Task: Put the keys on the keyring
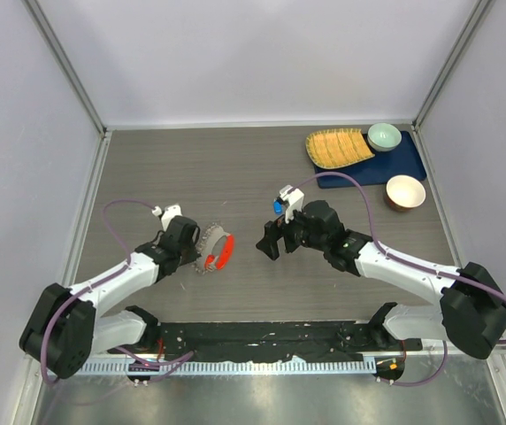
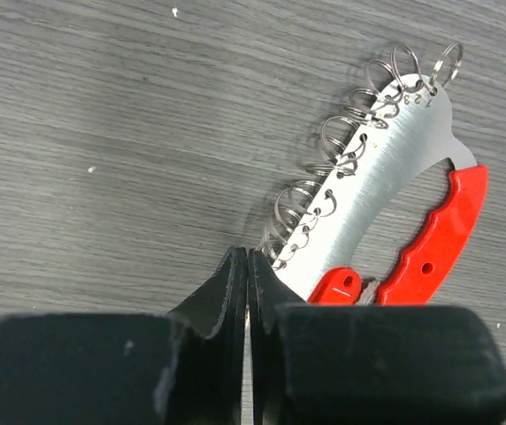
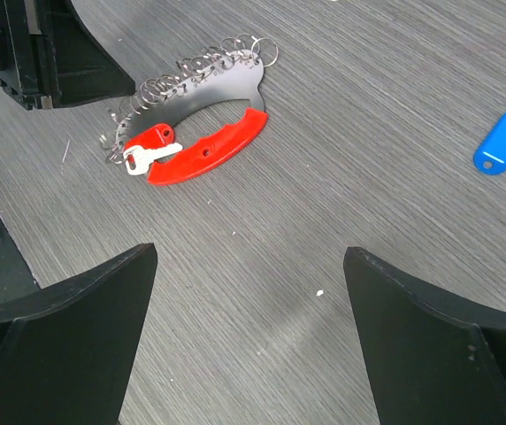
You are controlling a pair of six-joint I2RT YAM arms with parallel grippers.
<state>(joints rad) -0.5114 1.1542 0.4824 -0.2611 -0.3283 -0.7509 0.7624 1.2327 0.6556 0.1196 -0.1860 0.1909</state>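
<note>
Your left gripper [image 2: 246, 257] is closed tight, tips just beside the near end of the keyring [image 2: 394, 168] on the table [image 1: 235, 159]. From that gripper, the long axis of the keyring runs diagonally away to the right. Your right gripper [image 3: 251, 257] stands wide, empty.

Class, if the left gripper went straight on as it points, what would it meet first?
Probably the keyring: its wire rings lie just ahead of the shut left gripper. Depth is unclear; they may already touch.
</note>
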